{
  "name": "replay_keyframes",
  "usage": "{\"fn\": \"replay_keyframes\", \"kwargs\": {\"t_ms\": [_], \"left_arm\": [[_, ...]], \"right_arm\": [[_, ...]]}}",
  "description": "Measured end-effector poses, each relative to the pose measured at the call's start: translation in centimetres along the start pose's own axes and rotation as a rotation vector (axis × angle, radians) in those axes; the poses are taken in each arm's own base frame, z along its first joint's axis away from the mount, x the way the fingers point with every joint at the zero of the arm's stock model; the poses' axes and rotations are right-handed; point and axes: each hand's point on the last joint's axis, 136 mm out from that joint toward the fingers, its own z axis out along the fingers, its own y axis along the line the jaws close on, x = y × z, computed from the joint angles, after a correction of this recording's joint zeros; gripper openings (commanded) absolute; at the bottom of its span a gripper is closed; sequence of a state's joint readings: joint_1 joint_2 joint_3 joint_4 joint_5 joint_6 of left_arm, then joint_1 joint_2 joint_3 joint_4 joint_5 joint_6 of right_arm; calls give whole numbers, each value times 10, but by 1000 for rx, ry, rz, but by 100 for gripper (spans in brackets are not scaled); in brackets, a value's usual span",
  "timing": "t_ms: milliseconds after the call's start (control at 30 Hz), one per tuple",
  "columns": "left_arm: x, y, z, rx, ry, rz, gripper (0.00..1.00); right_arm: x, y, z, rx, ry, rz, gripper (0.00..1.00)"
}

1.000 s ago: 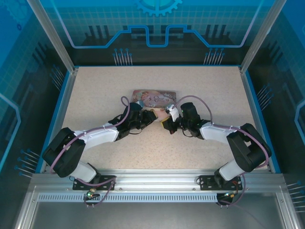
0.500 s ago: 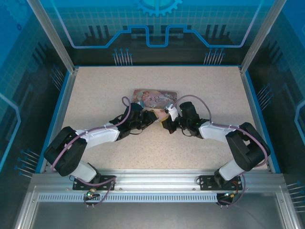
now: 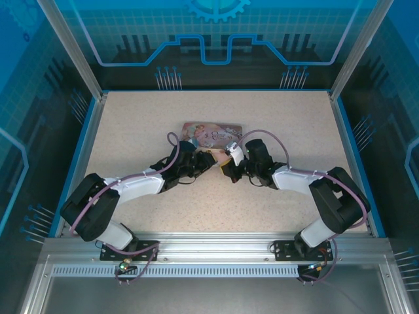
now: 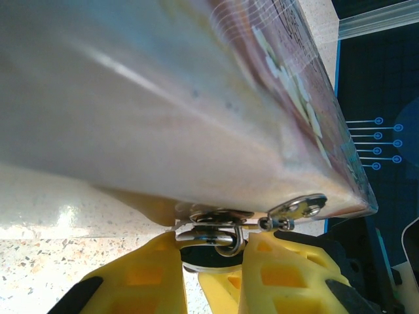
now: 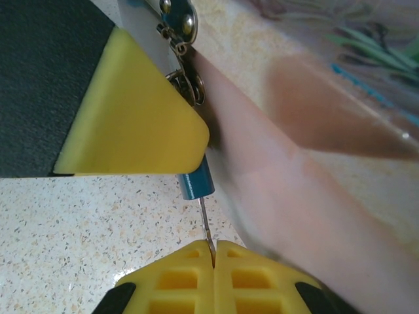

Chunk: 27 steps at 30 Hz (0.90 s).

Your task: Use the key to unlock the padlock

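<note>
The right end effector (image 5: 213, 252) is clenched on the key (image 5: 205, 222), a thin dark sliver whose tip meets the blue end of the padlock (image 5: 197, 182). The left end effector (image 4: 213, 256) grasps that small padlock, silvery at the top, against the front edge of the pink tin (image 3: 213, 133), mid-surface. The surface (image 3: 131, 124) is pale and speckled, enclosed by blue printed walls (image 3: 39, 98).

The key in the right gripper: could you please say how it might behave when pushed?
The key looks a thin sliver, so it may flex under side load. Held only at its end by the right gripper, it could pivot or slip.
</note>
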<state>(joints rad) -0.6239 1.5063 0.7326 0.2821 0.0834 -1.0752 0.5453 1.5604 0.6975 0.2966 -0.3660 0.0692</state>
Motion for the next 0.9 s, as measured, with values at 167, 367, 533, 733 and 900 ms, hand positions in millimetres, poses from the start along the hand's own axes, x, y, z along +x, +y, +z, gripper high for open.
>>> {"fn": "replay_keyframes", "kwargs": {"t_ms": [167, 367, 533, 733, 900], "left_arm": [[-1, 0, 0, -1, -4, 0, 0], [-2, -1, 0, 4, -8, 0, 0], [-4, -3, -1, 11, -16, -7, 0], [-6, -5, -2, 15, -20, -19, 0], [-6, -6, -2, 15, -23, -22, 0]], "right_arm": [[-2, -2, 1, 21, -11, -16, 0], [-4, -2, 1, 22, -26, -33, 0], [-8, -2, 1, 22, -44, -52, 0], [-11, -2, 0, 25, -59, -89, 0], [-11, -3, 0, 28, -62, -118, 0]]}}
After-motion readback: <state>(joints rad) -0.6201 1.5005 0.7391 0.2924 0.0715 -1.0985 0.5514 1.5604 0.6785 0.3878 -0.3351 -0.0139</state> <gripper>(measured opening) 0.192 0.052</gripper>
